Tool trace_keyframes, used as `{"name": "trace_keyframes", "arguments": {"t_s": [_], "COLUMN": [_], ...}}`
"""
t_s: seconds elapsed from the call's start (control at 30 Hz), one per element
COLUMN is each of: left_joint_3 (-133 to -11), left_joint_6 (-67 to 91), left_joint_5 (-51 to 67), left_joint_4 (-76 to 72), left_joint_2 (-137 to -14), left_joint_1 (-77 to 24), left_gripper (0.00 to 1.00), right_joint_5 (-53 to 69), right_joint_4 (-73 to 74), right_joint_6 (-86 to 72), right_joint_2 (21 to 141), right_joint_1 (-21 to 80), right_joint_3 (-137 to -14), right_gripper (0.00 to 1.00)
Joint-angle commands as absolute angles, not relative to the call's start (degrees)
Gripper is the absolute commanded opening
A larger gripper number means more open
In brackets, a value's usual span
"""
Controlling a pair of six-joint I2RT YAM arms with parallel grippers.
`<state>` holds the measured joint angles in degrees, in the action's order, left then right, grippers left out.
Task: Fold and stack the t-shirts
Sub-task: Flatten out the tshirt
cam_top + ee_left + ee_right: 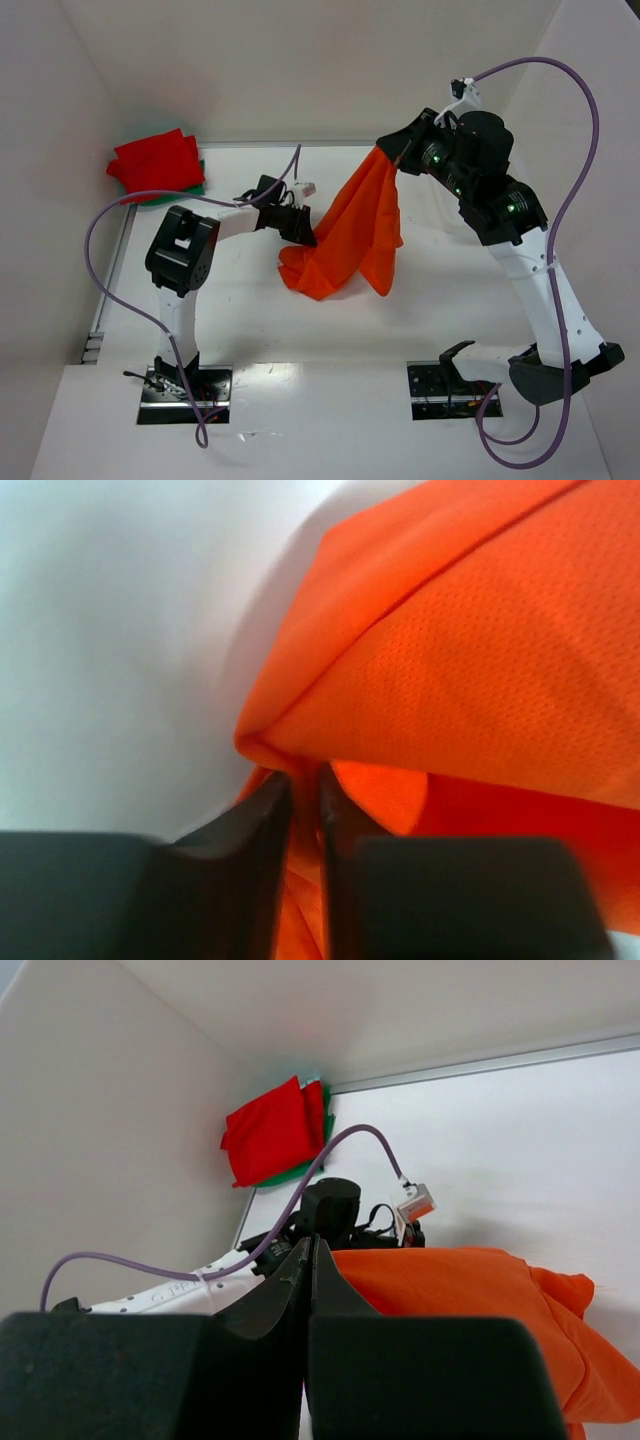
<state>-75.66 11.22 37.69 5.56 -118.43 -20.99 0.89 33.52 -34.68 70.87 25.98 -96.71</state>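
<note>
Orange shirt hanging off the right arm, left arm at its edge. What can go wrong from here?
1. The left end effector has only a thin fold of the bright orange cloth t-shirt between its fingertips; it may slip out when pulled.
2. The shirt hangs bunched from the right end effector, its lower end apparently crumpled on the white table; spreading it may leave creases.

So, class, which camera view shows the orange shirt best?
The top view: the whole orange shirt shows, hanging from the right gripper. The left wrist view gives only a close-up fold at the left gripper; the right wrist view, one bunched part.
</note>
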Motion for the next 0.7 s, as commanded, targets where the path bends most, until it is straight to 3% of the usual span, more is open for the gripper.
{"name": "trace_keyframes", "arguments": {"t_s": [0.0, 0.07, 0.1, 0.27, 0.5, 0.67], "left_joint_3": [-77.34, -77.87, -77.87, -76.38, -79.79, -81.04], "left_joint_6": [10.46, 11.43, 12.64, 16.78, 13.37, 11.43], "left_joint_5": [38.94, 37.54, 36.31, 25.33, 20.48, 17.24], "left_joint_4": [5.27, 5.27, 5.27, 4.22, 11.67, 16.16], "left_joint_2": [-119.36, -119.36, -118.49, -108.67, -97.31, -88.26], "left_joint_1": [-21.27, -21.27, -21.27, -17.16, -3.46, 0.44], "left_gripper": [0.20, 0.04, 0.00, 0.00, 0.00, 0.00], "right_joint_5": [0.62, 0.01, 0.00, -4.82, -6.16, -6.15], "right_joint_4": [29.79, 29.79, 29.79, 30.50, 29.54, 28.30], "right_joint_6": [-34.72, -34.72, -34.72, -32.61, -31.11, -31.11], "right_joint_2": [70.84, 70.84, 70.84, 71.98, 73.74, 72.08], "right_joint_1": [25.75, 25.75, 25.75, 25.75, 21.71, 21.71], "right_joint_3": [-96.68, -96.68, -96.68, -98.78, -97.93, -97.29], "right_gripper": [0.00, 0.00, 0.00, 0.00, 0.00, 0.00]}}
